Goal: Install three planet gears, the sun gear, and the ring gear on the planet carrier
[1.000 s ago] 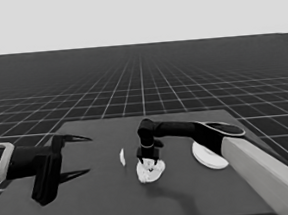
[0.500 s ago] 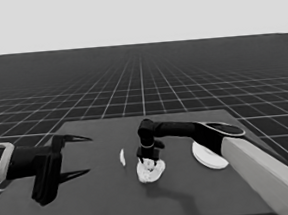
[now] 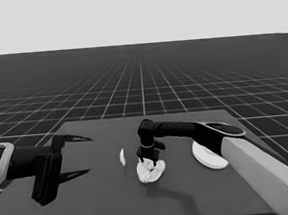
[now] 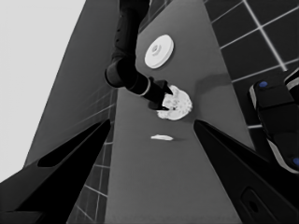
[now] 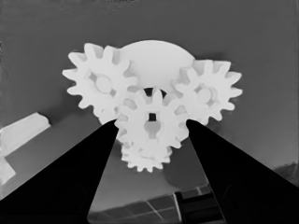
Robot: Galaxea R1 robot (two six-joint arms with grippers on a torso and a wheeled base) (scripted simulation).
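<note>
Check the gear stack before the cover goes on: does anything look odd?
Mostly tidy. Three gears sit around the smaller round part. The middle gear, between the right gripper fingers, sits in front of its hole, possibly unseated.

- smaller white round part with centre hole (image 3: 151, 173) lies mid-desk on the dark desk (image 3: 106, 205)
- four small white toothed gears on it: three around (image 5: 100, 84), (image 5: 205, 93), (image 5: 145, 161), one in the middle (image 5: 150, 122)
- right gripper (image 3: 147, 160) directly over that stack, its fingers either side of the middle gear
- thin white piece (image 3: 122, 157) just left of the stack, apart
- larger white round part (image 3: 208, 155) right of the stack, well apart, partly behind the right arm
- left gripper (image 3: 80, 155) over the desk's left end
</note>
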